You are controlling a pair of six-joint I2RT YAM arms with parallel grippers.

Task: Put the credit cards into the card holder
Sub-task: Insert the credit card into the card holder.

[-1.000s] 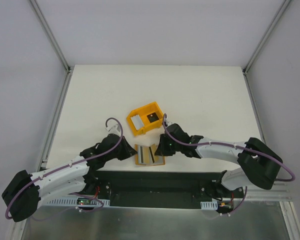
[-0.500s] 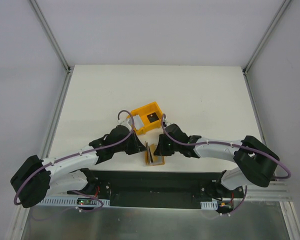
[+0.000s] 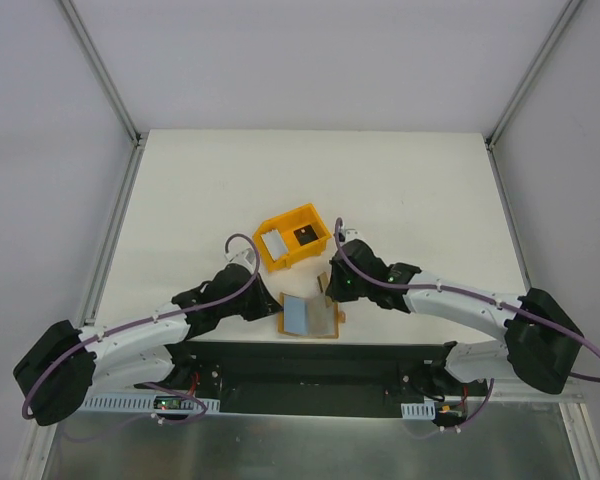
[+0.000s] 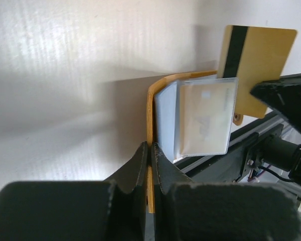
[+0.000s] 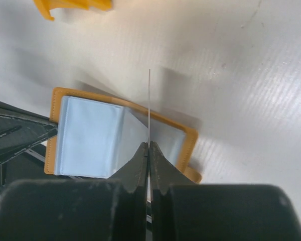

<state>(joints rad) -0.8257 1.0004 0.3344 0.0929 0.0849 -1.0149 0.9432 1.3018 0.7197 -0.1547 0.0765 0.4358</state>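
Observation:
The orange-tan card holder (image 3: 313,318) lies open near the table's front edge, its pale grey pockets (image 4: 203,118) facing up. My left gripper (image 3: 269,308) is shut on the left edge of its cover (image 4: 150,150). My right gripper (image 3: 329,288) is shut on a tan credit card with a black stripe (image 4: 256,52) and holds it just above the holder's right half. That card shows edge-on in the right wrist view (image 5: 149,108), above the open holder (image 5: 90,135). A grey card (image 3: 272,243) and a dark card (image 3: 304,236) lie in the bin.
A yellow-orange plastic bin (image 3: 315,219) stands just behind the holder, between the two arms; its corner shows in the right wrist view (image 5: 72,5). The black base rail (image 3: 300,362) runs right along the table's near edge.
The holder stood folded upright half a second ago; now it lies open with its grey pockets up. My right gripper has drawn back and up with the tan card.

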